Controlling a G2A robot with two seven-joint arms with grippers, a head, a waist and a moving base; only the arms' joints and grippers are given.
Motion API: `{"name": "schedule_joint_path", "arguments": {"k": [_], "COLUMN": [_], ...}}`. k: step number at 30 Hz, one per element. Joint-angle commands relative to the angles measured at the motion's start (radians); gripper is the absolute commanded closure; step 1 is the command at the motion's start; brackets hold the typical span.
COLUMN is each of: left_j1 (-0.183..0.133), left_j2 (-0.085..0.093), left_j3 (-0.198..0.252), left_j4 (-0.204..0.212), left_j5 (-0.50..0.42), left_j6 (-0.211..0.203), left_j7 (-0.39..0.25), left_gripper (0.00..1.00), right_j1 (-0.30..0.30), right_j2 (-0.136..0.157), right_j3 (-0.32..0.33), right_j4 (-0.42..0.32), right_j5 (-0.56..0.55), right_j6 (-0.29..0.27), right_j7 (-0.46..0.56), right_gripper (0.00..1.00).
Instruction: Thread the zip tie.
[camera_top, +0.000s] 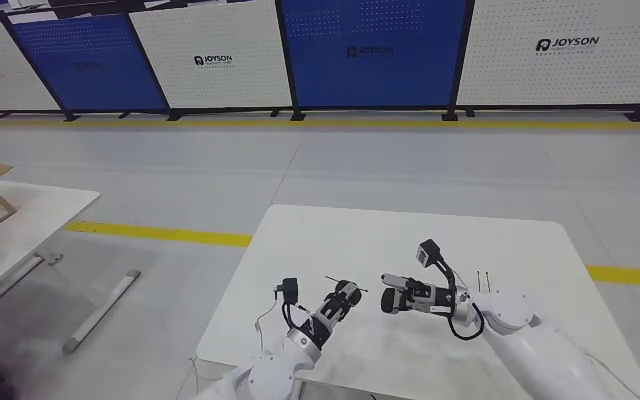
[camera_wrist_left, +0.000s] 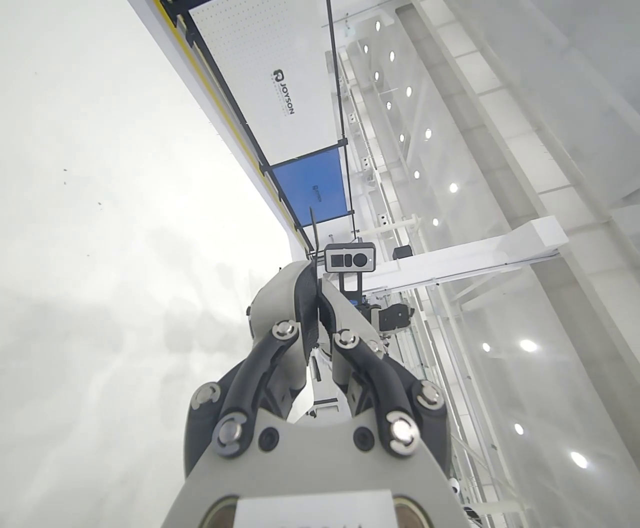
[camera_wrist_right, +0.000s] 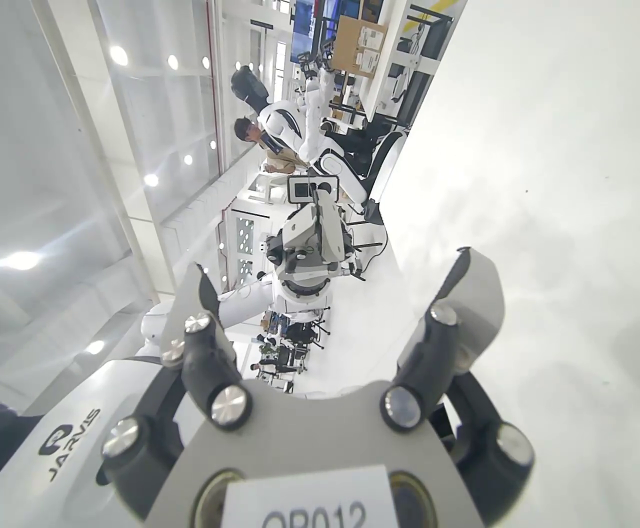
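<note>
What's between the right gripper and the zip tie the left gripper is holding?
Nothing: in the top view, only bare white table separates the right gripper from the zip tie in the left gripper.

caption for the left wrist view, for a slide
Left gripper shut on a black zip tie, the strap's free end poking out ahead of it.

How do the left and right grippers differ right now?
The left gripper is shut; the right gripper is spread wide open. The left gripper pinches a thin black zip tie; the right gripper holds nothing. Both are above the white table, tips facing each other.
</note>
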Motion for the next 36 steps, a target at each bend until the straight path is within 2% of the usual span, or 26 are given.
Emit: {"name": "schedule_joint_path", "arguments": {"k": [1,5,6,15,21,22,25,28,29,30,36], "left_j1": [-0.003,-0.007,-0.007,-0.007,-0.008,-0.008,-0.005,-0.002,-0.001,0.0,0.004], "left_j2": [-0.005,-0.014,-0.017,-0.017,-0.026,-0.027,-0.031,-0.035,-0.036,-0.038,-0.044], "left_j3": [0.005,0.013,0.012,0.012,0.015,0.015,0.013,0.011,0.01,0.009,0.002], "left_j4": [0.006,0.016,0.019,0.019,0.028,0.028,0.03,0.032,0.032,0.032,0.035], "left_j5": [0.005,0.001,-0.031,-0.031,-0.011,-0.007,0.014,0.02,0.021,0.022,0.03], "left_j6": [0.001,0.002,0.006,0.006,0.01,0.009,-0.001,-0.005,-0.005,-0.005,-0.001], "left_j7": [0.0,-0.004,-0.004,-0.004,-0.013,-0.013,-0.007,-0.004,-0.004,-0.005,-0.015], "left_gripper": [1.0,1.0,1.0,1.0,1.0,1.0,1.0,1.0,1.0,1.0,1.0], "right_j1": [-0.008,-0.002,-0.005,-0.006,-0.027,-0.03,-0.035,-0.036,-0.038,-0.039,-0.041], "right_j2": [-0.002,-0.012,-0.017,-0.018,-0.017,-0.017,-0.019,-0.022,-0.023,-0.025,-0.034], "right_j3": [-0.001,-0.003,0.006,0.008,0.026,0.03,0.037,0.042,0.044,0.046,0.053], "right_j4": [-0.019,-0.018,-0.005,0.0,-0.037,-0.041,-0.048,-0.047,-0.046,-0.044,-0.029], "right_j5": [-0.019,-0.05,-0.008,0.003,-0.047,-0.051,-0.067,-0.076,-0.077,-0.077,-0.086], "right_j6": [0.017,0.03,0.021,0.018,0.047,0.049,0.068,0.089,0.094,0.1,0.108], "right_j7": [-0.018,-0.032,-0.015,-0.009,-0.051,-0.056,-0.062,-0.06,-0.057,-0.054,-0.046], "right_gripper": [0.0,0.0,0.0,0.0,0.0,0.53,0.67,0.73,0.81,0.84,0.89]}}
